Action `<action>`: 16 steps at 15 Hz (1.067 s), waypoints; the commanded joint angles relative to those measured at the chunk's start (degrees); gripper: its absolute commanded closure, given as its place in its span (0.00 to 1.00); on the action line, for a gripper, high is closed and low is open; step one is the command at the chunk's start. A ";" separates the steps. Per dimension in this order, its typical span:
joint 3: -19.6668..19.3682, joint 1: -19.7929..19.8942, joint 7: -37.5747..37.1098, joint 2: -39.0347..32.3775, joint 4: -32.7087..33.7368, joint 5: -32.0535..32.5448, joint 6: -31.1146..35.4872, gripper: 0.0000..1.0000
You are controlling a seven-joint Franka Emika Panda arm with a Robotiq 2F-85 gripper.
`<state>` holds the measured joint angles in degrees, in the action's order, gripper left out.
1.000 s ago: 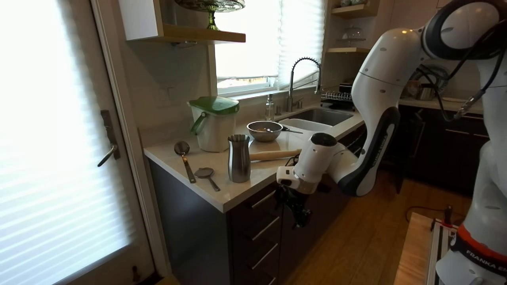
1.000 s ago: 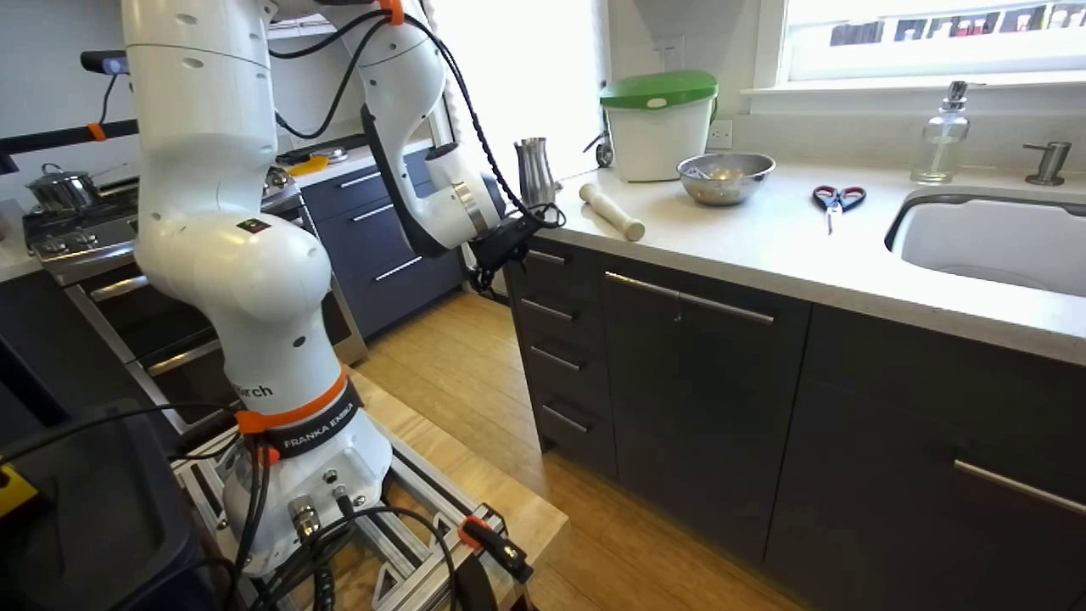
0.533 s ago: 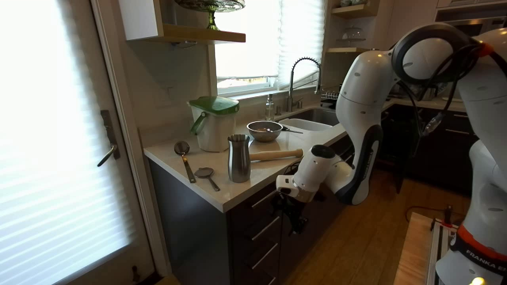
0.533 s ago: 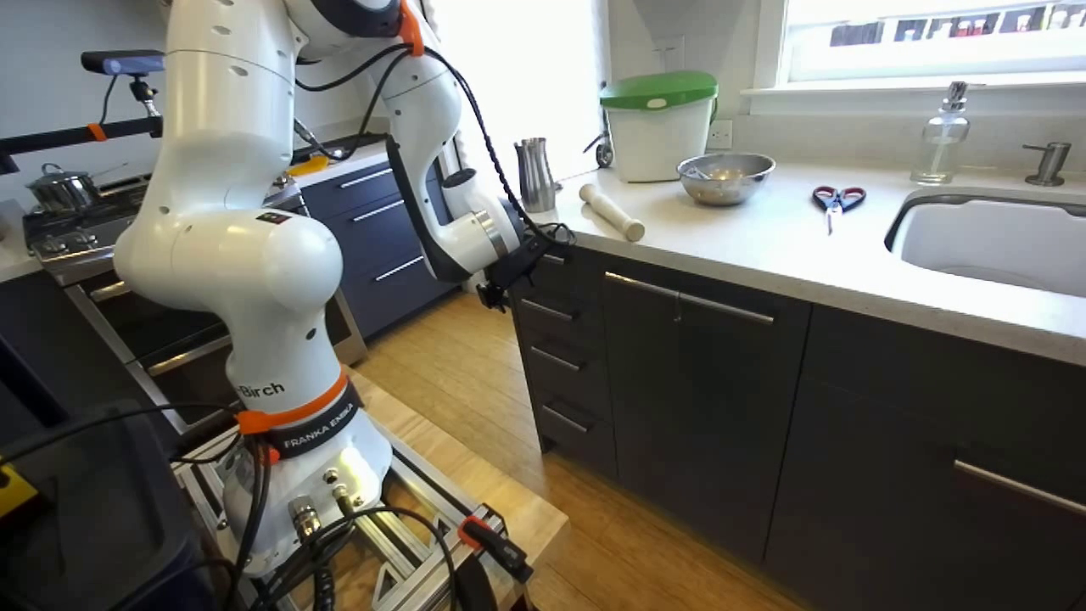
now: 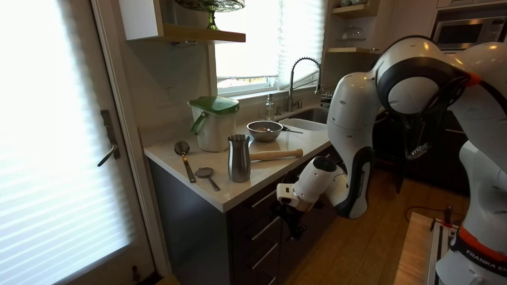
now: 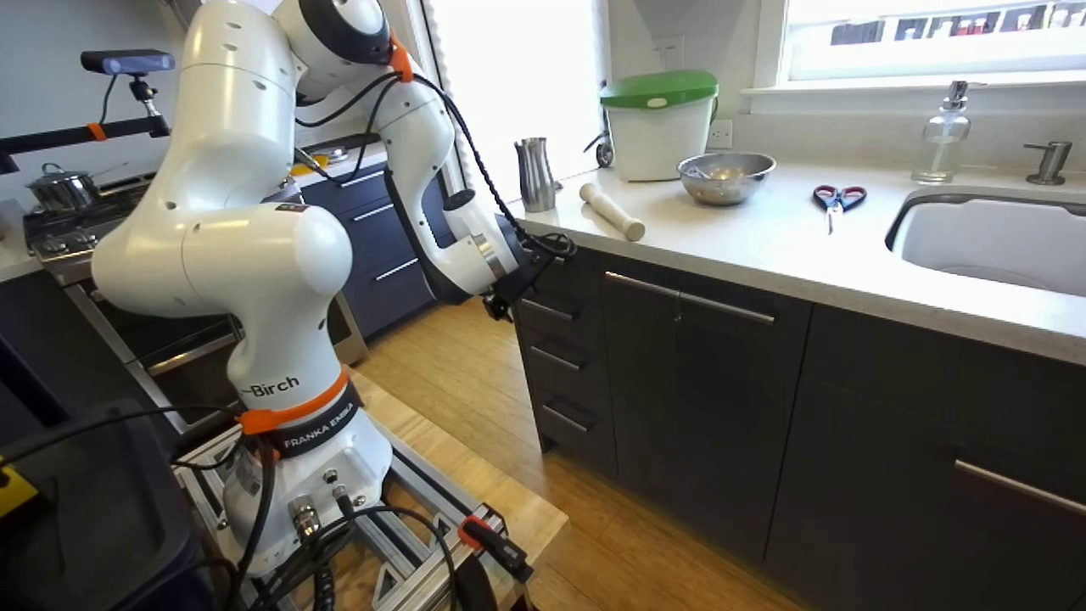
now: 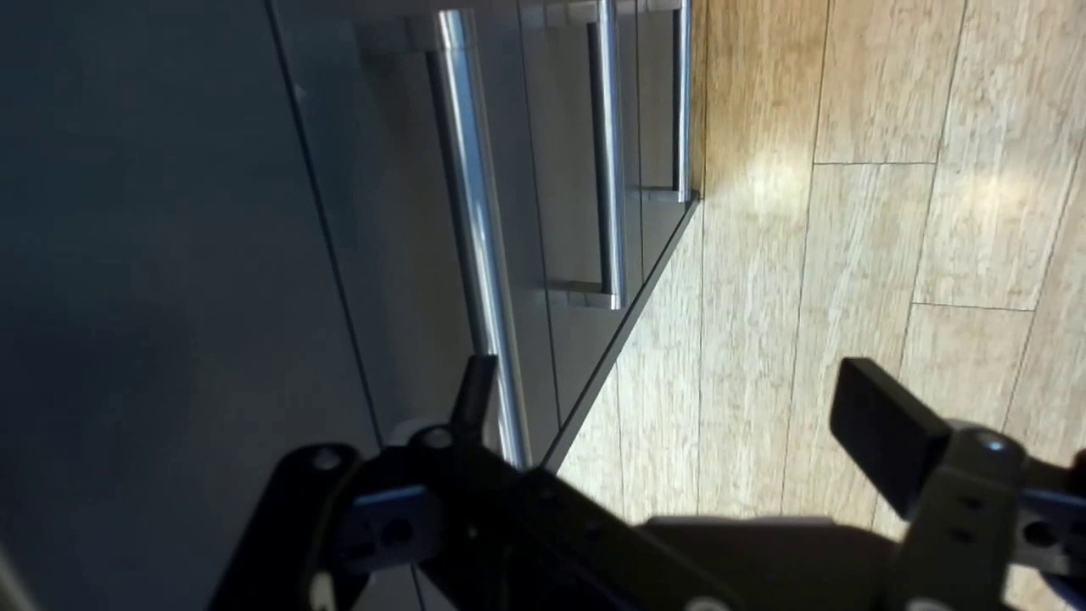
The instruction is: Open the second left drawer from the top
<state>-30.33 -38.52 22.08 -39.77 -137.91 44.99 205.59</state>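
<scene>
Wrist view: the blocky gripper (image 7: 670, 395) gapes near the flat second drawer (image 7: 394, 229). That drawer's slim bar handle (image 7: 484, 229) gleams silver.

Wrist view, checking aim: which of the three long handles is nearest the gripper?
The leftmost handle: the gripper overlaps its lower end; the middle handle and right handle stand clear.

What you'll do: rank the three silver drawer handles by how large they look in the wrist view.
1. Leftmost handle, partly hidden by the pincer
2. Middle handle
3. Rightmost handle
Apparent size only: nearness to the camera probably drives this, so true sizes are unsure.
</scene>
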 commanded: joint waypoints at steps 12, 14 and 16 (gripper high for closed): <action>-1.01 -0.55 1.07 -1.69 1.02 -0.65 0.79 0.00; -1.21 -0.58 1.61 -4.00 2.16 -1.79 2.75 0.00; -2.28 -1.87 2.00 -6.32 3.23 -4.18 3.61 0.00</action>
<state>-30.93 -38.54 22.69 -41.22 -136.71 44.55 206.11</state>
